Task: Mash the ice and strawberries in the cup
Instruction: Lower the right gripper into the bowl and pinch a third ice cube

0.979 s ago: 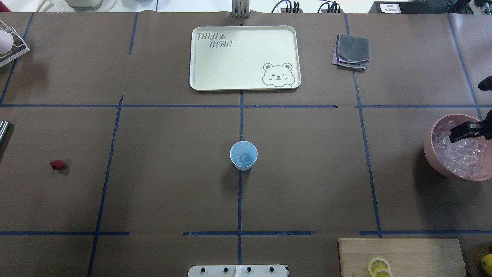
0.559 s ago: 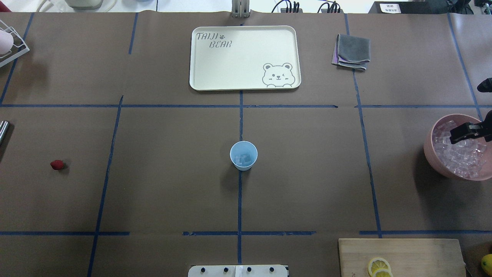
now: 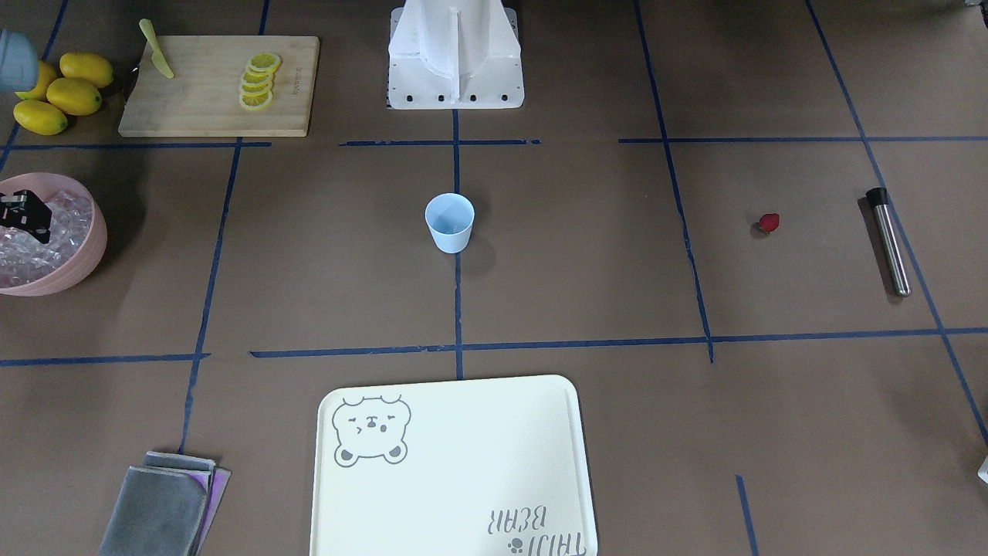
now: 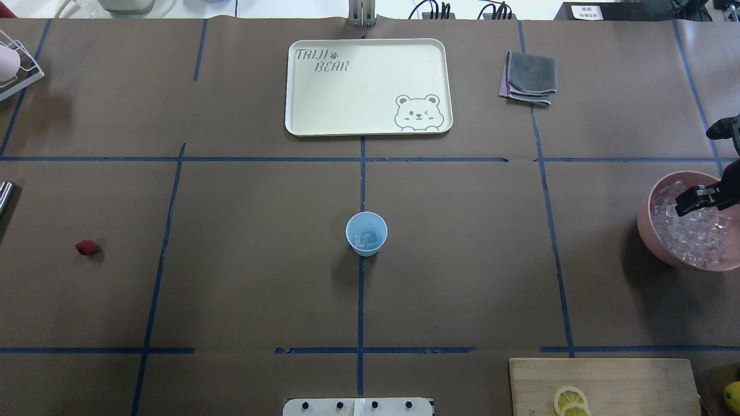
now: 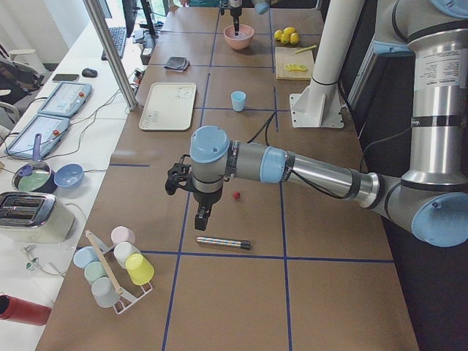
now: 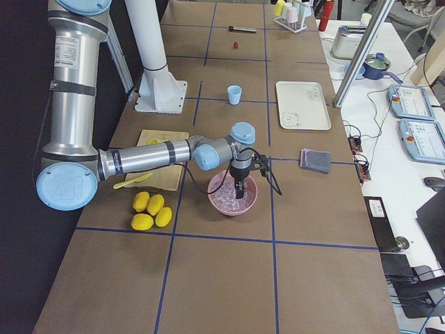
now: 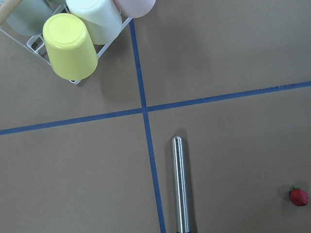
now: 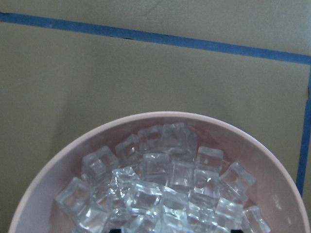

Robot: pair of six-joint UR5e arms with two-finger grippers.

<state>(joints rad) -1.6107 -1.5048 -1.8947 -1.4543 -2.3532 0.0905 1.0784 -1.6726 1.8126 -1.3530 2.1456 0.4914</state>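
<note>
Pale blue cup (image 4: 366, 233) with a few ice cubes (image 4: 365, 238) inside; no berry added, nothing mashed.

The cup stands upright at the middle of the brown worktop (image 4: 462, 277). The strawberry (image 4: 85, 248) lies whole on the worktop, well apart on the robot's left, near a steel rod (image 7: 180, 184) lying flat. The left claw (image 5: 201, 216) hangs above that rod; whether it is released or clenched cannot be told. The right claw (image 4: 688, 203) reaches into the pink bowl (image 4: 644, 228), which is heaped with more ice, and that claw is open. By my reading, ice loading is under way, and adding the berry and mashing are both left to do.
</note>
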